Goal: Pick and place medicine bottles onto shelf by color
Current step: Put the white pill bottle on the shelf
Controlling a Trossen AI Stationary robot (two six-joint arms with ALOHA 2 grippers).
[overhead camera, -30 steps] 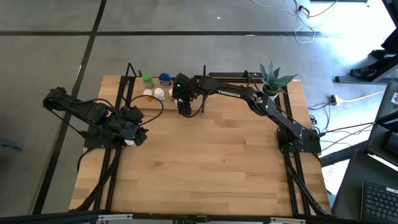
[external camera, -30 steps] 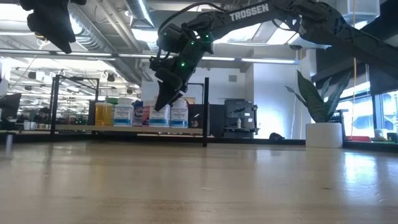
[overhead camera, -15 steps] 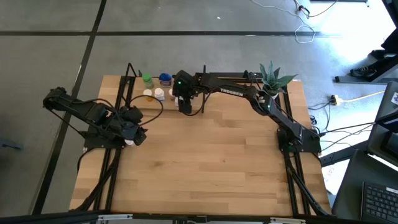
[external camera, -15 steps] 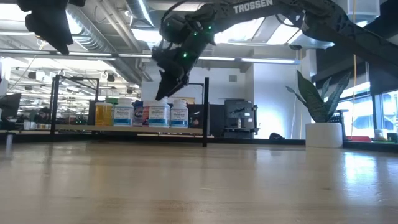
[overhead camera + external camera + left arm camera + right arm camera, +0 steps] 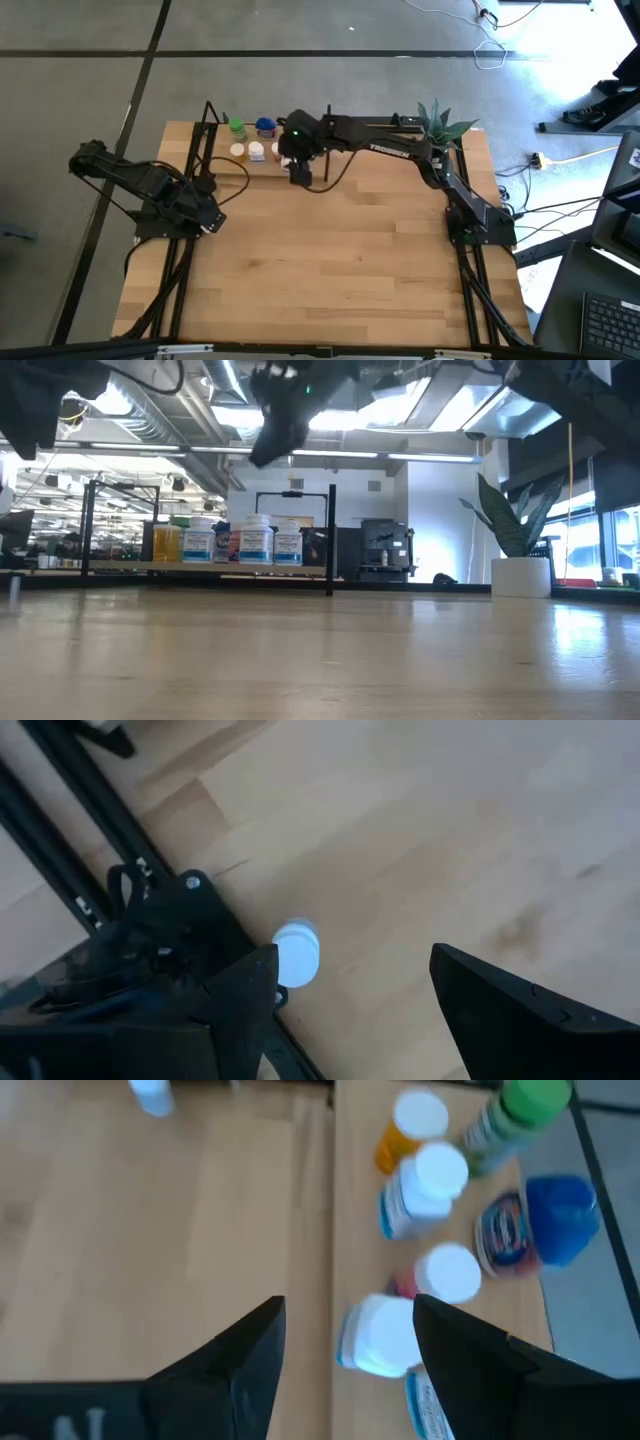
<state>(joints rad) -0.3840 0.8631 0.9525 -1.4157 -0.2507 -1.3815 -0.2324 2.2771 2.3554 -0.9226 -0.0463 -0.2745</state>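
While bottles cluster on shelf (image 5: 215,150):
Right end effector (image 5: 345,1335): released, empty, above white-capped bottle (image 5: 385,1335).
Left end effector (image 5: 355,985): released over stray white bottle (image 5: 296,955) on table (image 5: 340,260).
Advice: you should centre it, descend straight.

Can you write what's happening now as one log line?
right gripper: open, empty, above white-capped medicine bottles | left gripper: open over small white-capped bottle

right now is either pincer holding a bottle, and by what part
Nothing is held. The right pincer hangs open above the shelf's bottles; the left pincer is open over a white-capped bottle.
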